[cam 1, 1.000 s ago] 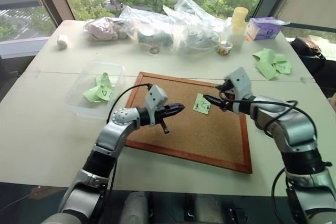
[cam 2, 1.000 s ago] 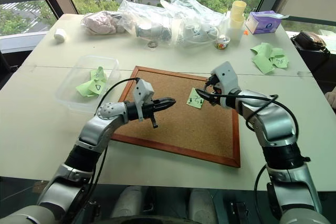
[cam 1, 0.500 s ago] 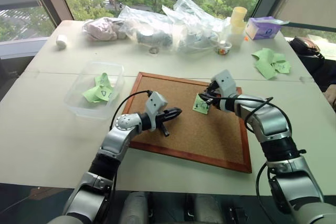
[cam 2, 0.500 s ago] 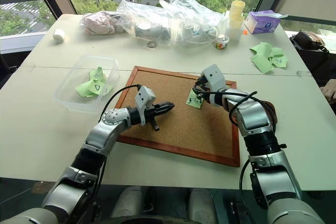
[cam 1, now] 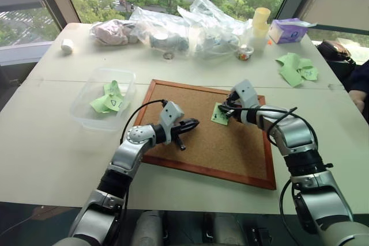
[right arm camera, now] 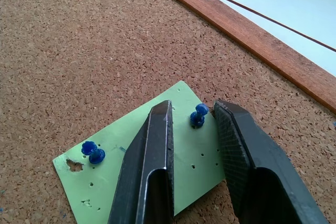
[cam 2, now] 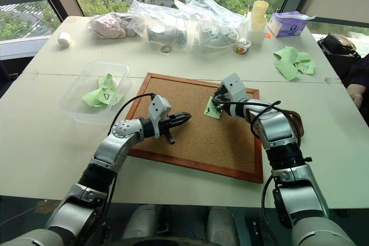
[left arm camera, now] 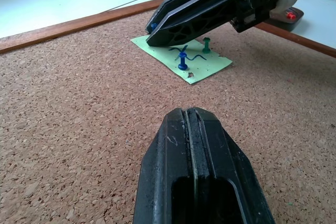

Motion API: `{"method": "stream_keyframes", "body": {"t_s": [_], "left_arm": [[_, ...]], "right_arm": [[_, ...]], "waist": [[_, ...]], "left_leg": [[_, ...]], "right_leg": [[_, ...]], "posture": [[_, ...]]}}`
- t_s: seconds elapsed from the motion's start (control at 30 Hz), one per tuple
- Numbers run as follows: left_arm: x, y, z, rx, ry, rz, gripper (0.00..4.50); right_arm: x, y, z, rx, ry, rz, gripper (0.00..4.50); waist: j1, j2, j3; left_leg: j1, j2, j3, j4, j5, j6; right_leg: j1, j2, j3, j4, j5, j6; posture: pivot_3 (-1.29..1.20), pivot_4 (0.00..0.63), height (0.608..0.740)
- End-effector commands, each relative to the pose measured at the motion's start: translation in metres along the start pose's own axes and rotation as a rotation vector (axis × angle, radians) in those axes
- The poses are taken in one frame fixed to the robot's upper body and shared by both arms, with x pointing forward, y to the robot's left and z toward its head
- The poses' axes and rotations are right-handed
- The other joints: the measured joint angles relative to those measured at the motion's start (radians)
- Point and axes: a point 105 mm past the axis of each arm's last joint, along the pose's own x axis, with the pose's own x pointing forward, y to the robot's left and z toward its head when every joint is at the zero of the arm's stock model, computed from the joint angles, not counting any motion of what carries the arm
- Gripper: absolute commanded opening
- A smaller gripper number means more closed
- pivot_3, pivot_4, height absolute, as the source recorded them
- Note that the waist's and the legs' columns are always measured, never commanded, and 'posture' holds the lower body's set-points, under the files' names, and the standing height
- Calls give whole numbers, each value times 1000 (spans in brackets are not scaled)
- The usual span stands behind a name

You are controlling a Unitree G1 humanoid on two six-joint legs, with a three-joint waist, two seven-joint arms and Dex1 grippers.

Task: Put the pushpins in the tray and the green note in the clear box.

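Clear box (cam 1: 86,113) sits at the left on the white table (cam 1: 46,142), with a few green paper pieces (cam 1: 109,99) inside. Just right of it lies the cork board (cam 1: 202,154) in its wood frame. Left gripper (cam 1: 193,123) hovers low over the board's near-left part, fingers clenched together, nothing between them; it points toward the note. Green note (right arm camera: 157,182) lies flat on the cork, right of centre, pinned by two pushpins (right arm camera: 198,115) with blue heads, both upright in the paper, one near each end, and by a third with a green head. Right gripper (right arm camera: 191,114) is down at the note, its two fingers nearly closed either side of one pin; the right wrist view leaves a slim gap beside the pin head, so contact is unclear. Second pin (right arm camera: 93,151) stands free near the note's torn corner. Far side of the table: clear plastic bags (cam 1: 190,24), stacked cups (cam 1: 262,21), loose green papers (cam 1: 297,67) at right.
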Motion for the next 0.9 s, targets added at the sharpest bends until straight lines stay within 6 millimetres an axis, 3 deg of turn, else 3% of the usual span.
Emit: {"method": "stream_keyframes", "body": {"t_s": [0.03,0.3,0.43,0.5,0.73,0.9], "left_arm": [[0,-3,-7,19,36,-4,0],[0,-4,-21,10,106,-8,0],[-1,-3,-27,11,131,-5,0],[-1,-4,-30,18,140,-6,0],[-1,-5,-32,21,142,-13,0],[1,-5,-30,24,135,-19,0]], "right_arm": [[-2,-2,15,-3,-54,-7,39],[-25,-9,32,0,-110,-59,39],[-49,-16,42,11,-152,-112,39],[-70,-28,41,26,-157,-187,39],[-119,-61,16,112,-115,-399,39],[-145,-76,-26,167,-17,-501,39]], "waist": [[-1,0,0],[3,1,0],[3,2,-1],[7,3,-2],[7,11,-8],[8,12,-9]], "left_leg": [[0,0,0,0,0,0],[0,0,0,0,0,0],[0,0,0,0,0,0],[0,0,0,0,0,0],[1,0,-1,0,0,1],[2,0,-2,0,-1,1]], "right_leg": [[0,0,0,0,0,0],[0,0,0,0,0,0],[0,0,0,0,0,0],[0,0,0,0,0,0],[1,-1,0,0,0,0],[1,-1,0,0,0,0]], "posture": [[0,150,740],[0,150,740],[0,150,740],[0,150,740],[0,150,740],[0,150,740]]}}
